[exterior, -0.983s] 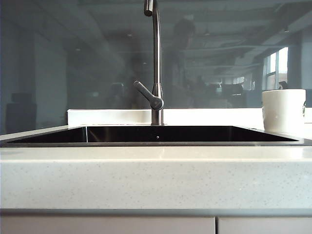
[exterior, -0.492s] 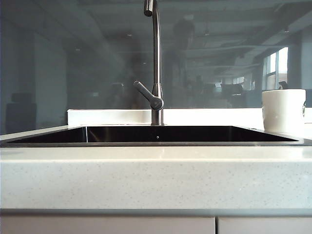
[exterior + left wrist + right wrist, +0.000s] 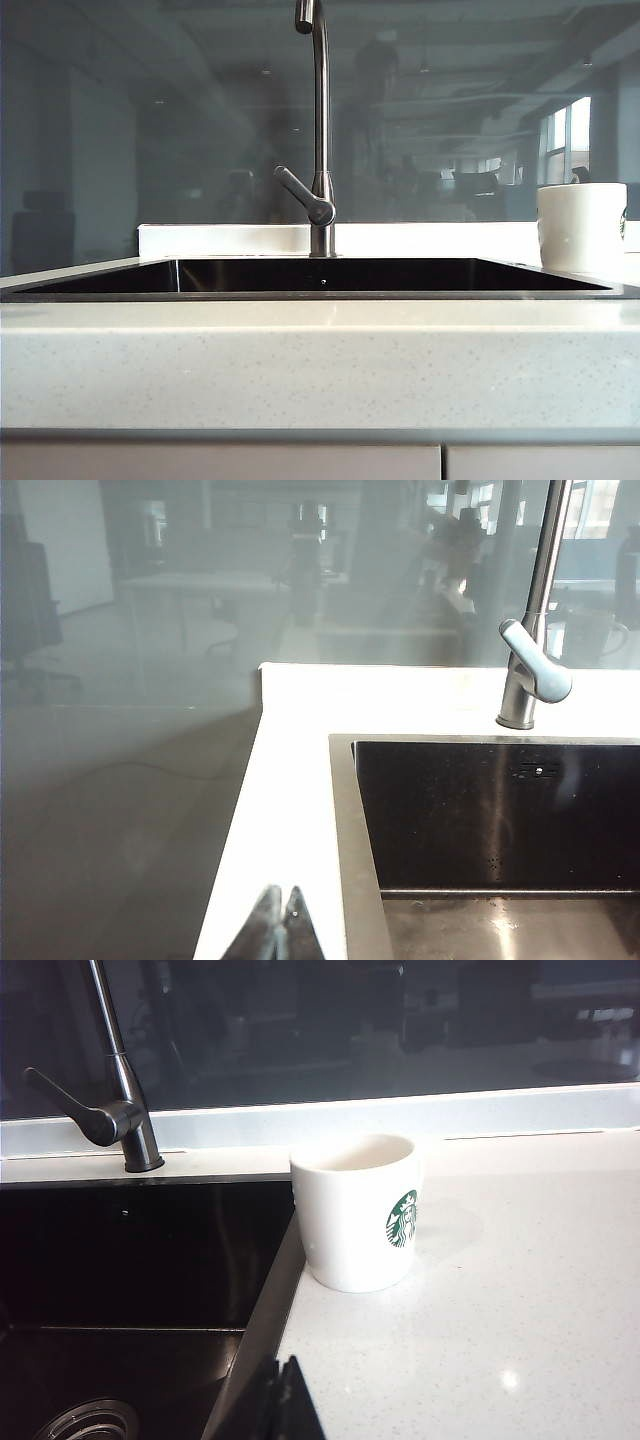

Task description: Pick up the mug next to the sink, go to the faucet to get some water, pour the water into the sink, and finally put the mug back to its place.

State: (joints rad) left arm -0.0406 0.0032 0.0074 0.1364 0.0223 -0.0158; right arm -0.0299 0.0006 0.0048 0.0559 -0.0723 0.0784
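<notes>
Nothing shifted in exterior view versus a second back: mug (image 3: 582,228) same spot at right, faucet (image 3: 318,130) same, no arm visible there. In right wrist view, mug (image 3: 357,1211) upright on speckled countertop (image 3: 480,1310), just beside sink (image 3: 130,1260) rim, green logo facing out to the side away from the sink. Right gripper (image 3: 280,1400) low and short of mug, apart from it, jaws pressed together, holding nothing. Left gripper (image 3: 280,930) closed to a narrow gap, hovering over countertop strip (image 3: 290,780) beside sink's far side rim (image 3: 345,830), faucet (image 3: 530,630) well ahead across basin corner. Open counter all round mug except sink edge; backsplash ledge (image 3: 400,1115) behind. Basin open, drain (image 3: 90,1422) partly seen.
</notes>
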